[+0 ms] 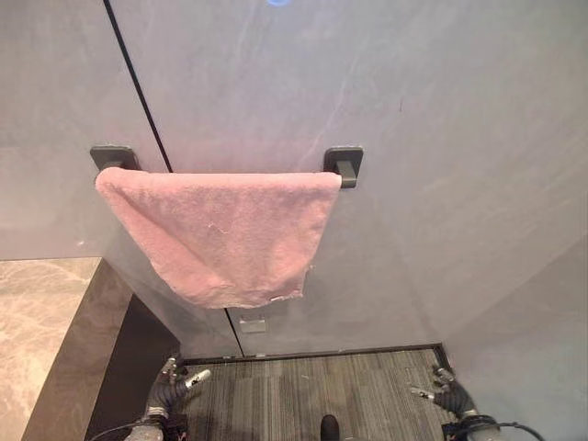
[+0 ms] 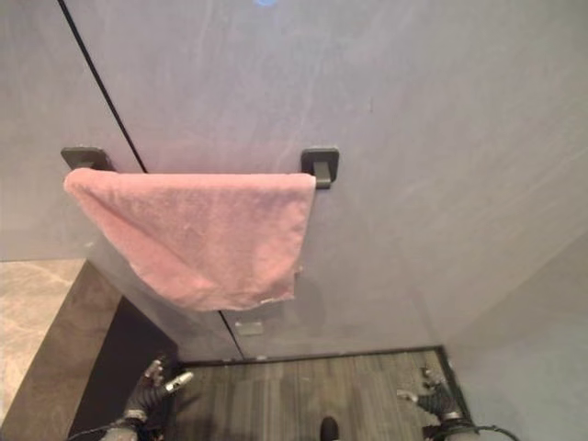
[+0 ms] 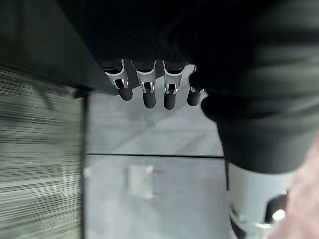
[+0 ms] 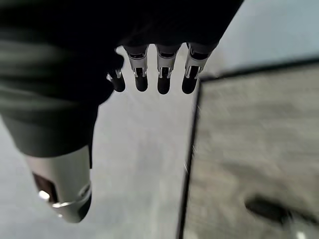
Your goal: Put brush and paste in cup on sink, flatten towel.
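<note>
A pink towel [image 1: 223, 234] hangs over a dark wall rail [image 1: 344, 166], spread wide along the rail, its lower edge slanting down to a corner at the bottom right. My left hand [image 1: 169, 386] hangs low at the bottom left, far below the towel, fingers relaxed and holding nothing. In its wrist view the left hand's fingers [image 3: 147, 87] are straight with the wall past them. My right hand [image 1: 447, 390] hangs low at the bottom right, open and empty, and its fingers [image 4: 162, 72] show straight in its wrist view.
A grey panelled wall [image 1: 413, 110] with a thin dark seam fills the front. A marble counter [image 1: 37, 317] with a dark side panel stands at the lower left. Dark wood-look floor [image 1: 312, 390] lies below the wall.
</note>
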Controlling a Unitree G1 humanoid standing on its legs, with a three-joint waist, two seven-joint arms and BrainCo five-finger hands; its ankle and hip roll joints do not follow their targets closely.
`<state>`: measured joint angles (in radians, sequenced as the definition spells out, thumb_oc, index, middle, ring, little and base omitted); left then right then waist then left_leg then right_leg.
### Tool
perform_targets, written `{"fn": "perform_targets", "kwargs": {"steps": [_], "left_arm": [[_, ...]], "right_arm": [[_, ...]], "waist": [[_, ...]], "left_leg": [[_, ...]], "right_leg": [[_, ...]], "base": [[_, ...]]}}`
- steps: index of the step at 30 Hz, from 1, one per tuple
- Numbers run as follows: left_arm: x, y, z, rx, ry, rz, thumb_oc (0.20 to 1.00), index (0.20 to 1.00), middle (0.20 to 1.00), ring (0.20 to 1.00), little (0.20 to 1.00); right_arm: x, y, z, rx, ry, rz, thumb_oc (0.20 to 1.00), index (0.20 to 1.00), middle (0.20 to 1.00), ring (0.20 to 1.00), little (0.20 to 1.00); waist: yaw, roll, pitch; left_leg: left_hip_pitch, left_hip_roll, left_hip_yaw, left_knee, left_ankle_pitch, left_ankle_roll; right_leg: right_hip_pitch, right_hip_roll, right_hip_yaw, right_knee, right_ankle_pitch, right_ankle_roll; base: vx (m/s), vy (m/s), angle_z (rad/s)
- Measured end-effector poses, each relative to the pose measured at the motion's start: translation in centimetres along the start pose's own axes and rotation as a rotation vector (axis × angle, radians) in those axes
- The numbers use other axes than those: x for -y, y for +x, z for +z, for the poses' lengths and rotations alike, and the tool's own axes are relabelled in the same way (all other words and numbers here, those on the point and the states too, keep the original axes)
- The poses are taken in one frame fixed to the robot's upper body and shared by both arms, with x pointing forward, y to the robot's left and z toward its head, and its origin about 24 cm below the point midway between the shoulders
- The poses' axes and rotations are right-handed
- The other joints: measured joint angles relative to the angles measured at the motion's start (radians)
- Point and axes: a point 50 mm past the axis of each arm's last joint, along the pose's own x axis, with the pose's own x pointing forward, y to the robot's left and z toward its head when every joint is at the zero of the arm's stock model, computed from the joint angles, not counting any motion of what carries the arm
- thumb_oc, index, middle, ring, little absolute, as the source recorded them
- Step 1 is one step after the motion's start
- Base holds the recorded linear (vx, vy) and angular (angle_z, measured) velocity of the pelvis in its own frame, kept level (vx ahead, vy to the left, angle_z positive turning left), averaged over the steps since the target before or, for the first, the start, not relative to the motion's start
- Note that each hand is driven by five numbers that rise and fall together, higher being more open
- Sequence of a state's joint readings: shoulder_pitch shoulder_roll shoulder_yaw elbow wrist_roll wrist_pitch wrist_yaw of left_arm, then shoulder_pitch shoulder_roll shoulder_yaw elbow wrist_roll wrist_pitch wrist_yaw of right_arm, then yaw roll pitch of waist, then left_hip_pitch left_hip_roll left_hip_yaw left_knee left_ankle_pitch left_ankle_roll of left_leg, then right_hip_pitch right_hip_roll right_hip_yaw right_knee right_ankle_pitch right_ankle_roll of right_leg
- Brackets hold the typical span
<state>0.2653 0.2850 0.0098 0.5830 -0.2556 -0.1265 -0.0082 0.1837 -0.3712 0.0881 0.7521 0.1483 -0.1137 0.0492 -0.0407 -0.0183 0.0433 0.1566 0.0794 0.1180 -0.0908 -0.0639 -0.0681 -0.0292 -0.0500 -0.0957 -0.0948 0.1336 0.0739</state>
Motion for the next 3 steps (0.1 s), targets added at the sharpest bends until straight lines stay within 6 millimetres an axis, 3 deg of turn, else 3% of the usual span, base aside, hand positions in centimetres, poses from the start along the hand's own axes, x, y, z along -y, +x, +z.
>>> {"fn": "perform_targets", "kwargs": {"steps": [3], "left_arm": [[0.32,0.01,-0.08,-0.001,-0.007,0.003,1.000,1.000,1.000,1.000,1.000]], "right_arm": [[-0.60,0.03,-0.16,-0.007,0.010,0.023,1.000,1.000,1.000,1.000,1.000]], "waist": [[0.000,0.002,0.007]], "left_leg": [[0.018,0.003,-0.012,-0.003,-0.002,0.003]], "right_leg": [[0.026,0.000,-0.016,0.000,-0.006,-0.002]], "base": [[0.04,-0.034,0.12]]}}
